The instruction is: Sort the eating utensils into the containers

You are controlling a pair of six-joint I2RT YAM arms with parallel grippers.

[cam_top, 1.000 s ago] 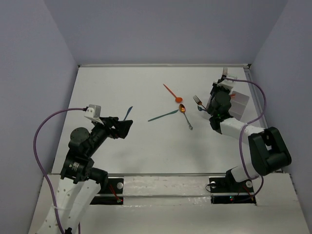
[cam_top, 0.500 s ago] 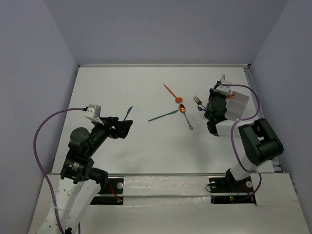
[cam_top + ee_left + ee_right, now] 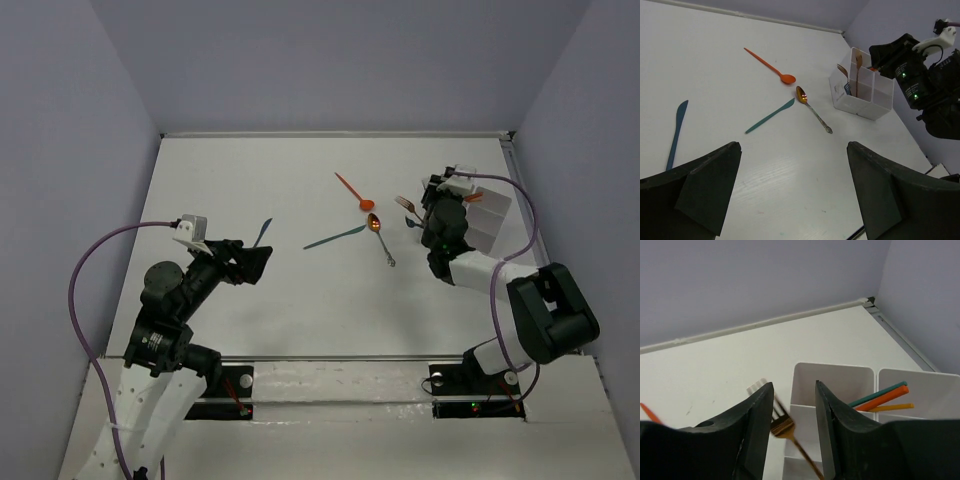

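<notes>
While poised over white 6-cell plastic tray (image 3: 832, 366) to bin copper-brown plastic fork (image 3: 782, 426), holds R gripper (image 3: 794, 390) slightly parted, L gripper (image 3: 792, 150) spread wide.

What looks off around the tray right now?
A copper fork leans askew out over the wall of the tray, its tines poking beyond the rim instead of sitting inside. It lies between the fingers of the right tool; whether the tool grips it is unclear. Nothing looks spilled or damaged.
</notes>
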